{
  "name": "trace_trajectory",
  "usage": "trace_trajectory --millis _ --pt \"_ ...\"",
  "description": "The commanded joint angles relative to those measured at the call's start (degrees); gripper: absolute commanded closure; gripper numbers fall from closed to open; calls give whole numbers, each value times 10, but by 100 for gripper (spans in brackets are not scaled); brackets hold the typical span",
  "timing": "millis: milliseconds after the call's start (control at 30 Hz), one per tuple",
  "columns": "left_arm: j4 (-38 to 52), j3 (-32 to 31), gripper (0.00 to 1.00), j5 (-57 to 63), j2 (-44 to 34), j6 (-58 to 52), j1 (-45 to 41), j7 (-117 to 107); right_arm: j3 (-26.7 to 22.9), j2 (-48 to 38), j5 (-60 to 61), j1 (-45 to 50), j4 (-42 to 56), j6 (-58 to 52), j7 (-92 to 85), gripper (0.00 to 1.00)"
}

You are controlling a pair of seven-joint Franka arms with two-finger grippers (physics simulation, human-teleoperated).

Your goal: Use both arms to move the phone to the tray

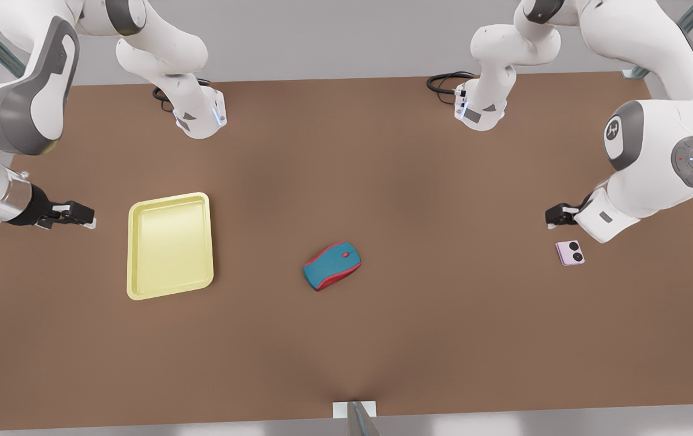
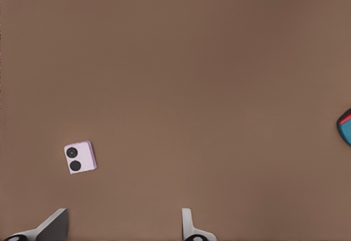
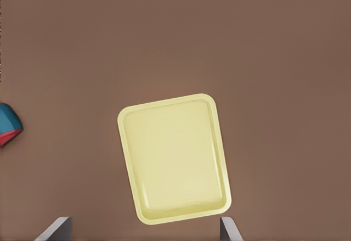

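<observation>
Phone [image 1: 570,252]: flat on tabletop [image 1: 443,333], near left pincer [image 1: 555,216].
Left pincer: wide, holding nothing.
Right pincer [image 1: 83,217]: wide, beside tray [image 1: 134,254].

Two white jointed arms, glossy shells with grey joint sections; arm at the front view's right [image 1: 655,139] carries a small round logo badge and a grey disc with a lit white centre. Black cable loops [image 1: 446,82] sit at both white bases. Grippers black, pale fingertips [image 2: 55,224]; bare metal wrist collar [image 1: 14,200] behind one.
</observation>
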Motion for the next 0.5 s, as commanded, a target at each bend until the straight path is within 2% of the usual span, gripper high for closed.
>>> trace_trajectory --millis 0,67,133,233,467 --pt "0 0 0 3 0 14 0 14 0 1 1 -2 1 4 -4 0" --pt "-3 3 0 3 17 29 5 17 -1 1 0 0 1 16 -4 0" --pt "-19 39 0 -5 44 66 5 18 -1 -2 -11 -5 -2 22 -4 0" --pt "-138 66 0 -19 40 201 5 19 -1 -1 -9 -5 -2 29 -4 0" --pt "-326 139 0 -72 38 428 4 14 -3 1 -8 -5 -1 30 -4 0"
